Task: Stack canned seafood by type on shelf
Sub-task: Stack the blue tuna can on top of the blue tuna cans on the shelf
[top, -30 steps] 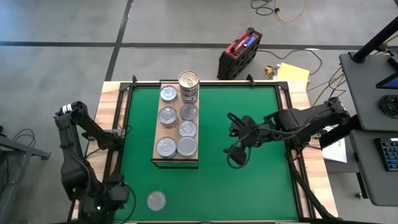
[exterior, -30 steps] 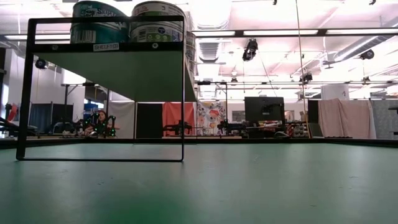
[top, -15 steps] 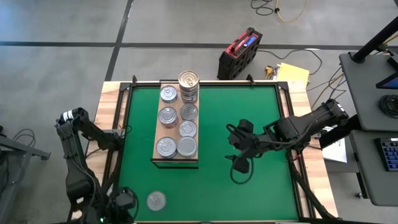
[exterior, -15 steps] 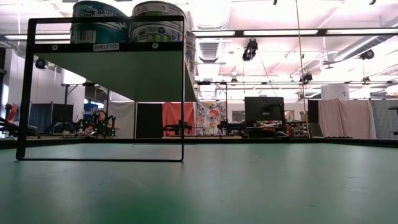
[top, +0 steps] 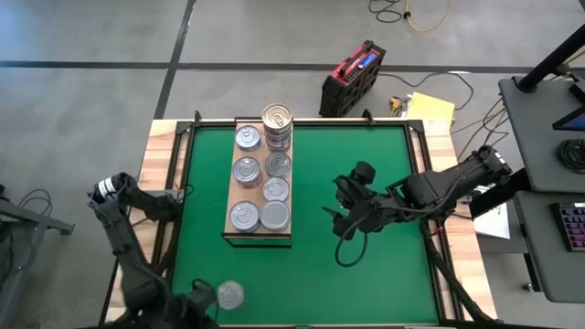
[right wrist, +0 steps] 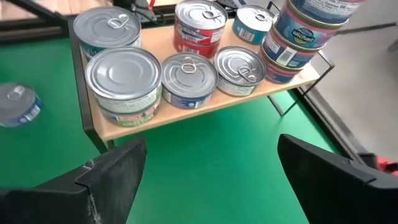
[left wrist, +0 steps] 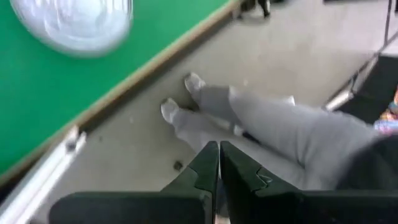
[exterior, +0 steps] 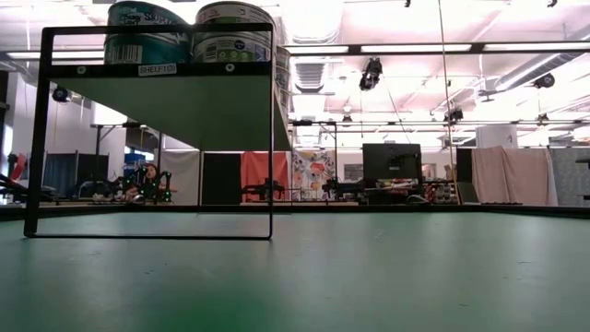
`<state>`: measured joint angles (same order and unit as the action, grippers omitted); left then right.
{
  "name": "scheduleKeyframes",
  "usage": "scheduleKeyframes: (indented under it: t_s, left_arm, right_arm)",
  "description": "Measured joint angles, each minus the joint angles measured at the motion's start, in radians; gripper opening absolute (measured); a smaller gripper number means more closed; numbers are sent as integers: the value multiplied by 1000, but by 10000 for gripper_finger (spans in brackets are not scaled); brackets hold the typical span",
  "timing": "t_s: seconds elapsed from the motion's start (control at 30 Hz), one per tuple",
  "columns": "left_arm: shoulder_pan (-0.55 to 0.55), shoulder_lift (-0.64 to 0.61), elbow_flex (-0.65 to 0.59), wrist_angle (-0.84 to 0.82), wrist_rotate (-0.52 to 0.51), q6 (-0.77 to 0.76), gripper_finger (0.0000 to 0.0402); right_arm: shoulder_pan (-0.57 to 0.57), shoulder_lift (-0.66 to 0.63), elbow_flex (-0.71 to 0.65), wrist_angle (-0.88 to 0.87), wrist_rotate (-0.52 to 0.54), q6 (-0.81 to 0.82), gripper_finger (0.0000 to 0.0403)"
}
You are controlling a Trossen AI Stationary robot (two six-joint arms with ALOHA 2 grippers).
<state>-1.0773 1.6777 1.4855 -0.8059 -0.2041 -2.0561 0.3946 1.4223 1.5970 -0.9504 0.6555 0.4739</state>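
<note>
Clearly the sorting is close to done: the light wooden shelf board on its thin black frame (top: 258, 236) stands toward the counter's left half, reaching from near the far edge toward the middle, and it carries nearly all of the small round flat metal seafood tins (right wrist: 185, 78). In the high view they sit in two rows along the board, with a taller stack of tins (top: 277, 126) at the board's far end; the right wrist view shows silver pull-tab lids and paper bands in red, blue and green, so types do differ, though which band goes with which fish I cannot tell. One lone silver-lidded tin (top: 229, 294) lies on the green mat near the counter's near-left corner, well apart from the shelf. The step in hand looks like fetching that last tin. The left pincer (left wrist: 217, 169), pressed together and holding nothing, hangs just off the counter's near edge beside the lone tin, facing the floor, where a person's legs in grey trousers (left wrist: 261, 124) show. The right pincer (top: 340, 219) hovers spread wide and empty over the mat to the right of the shelf. The next move probably calls for one arm to open over the stray tin, grip it by its rim and set it on matching tins.
</note>
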Motion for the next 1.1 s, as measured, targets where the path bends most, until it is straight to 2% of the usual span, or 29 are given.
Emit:
scheduleKeyframes:
  t_s: [0.1,0.23,0.4,0.5,0.67,0.83,0.93,1.1]
  left_arm:
    - [37,0,-54,5,-8,21,0]
    - [82,-27,-151,44,86,55,0]
    - [122,-63,-277,239,101,116,0]
    - [127,-73,-327,321,100,227,0]
    - [134,-74,-357,328,111,395,0]
    - [144,-89,-363,337,136,331,0]
    - [144,-106,-367,344,125,462,0]
    - [146,-194,-490,361,77,520,0]
  right_arm:
    - [-1,0,0,1,1,-35,354]
    - [-9,0,0,7,1,-24,354]
    - [-10,0,0,13,2,-22,354]
    - [-10,0,0,13,2,-22,354]
    - [-9,0,0,14,2,-22,354]
    - [-9,0,0,16,1,-2,354]
    - [-9,0,0,18,0,26,354]
    - [-9,0,0,22,0,31,354]
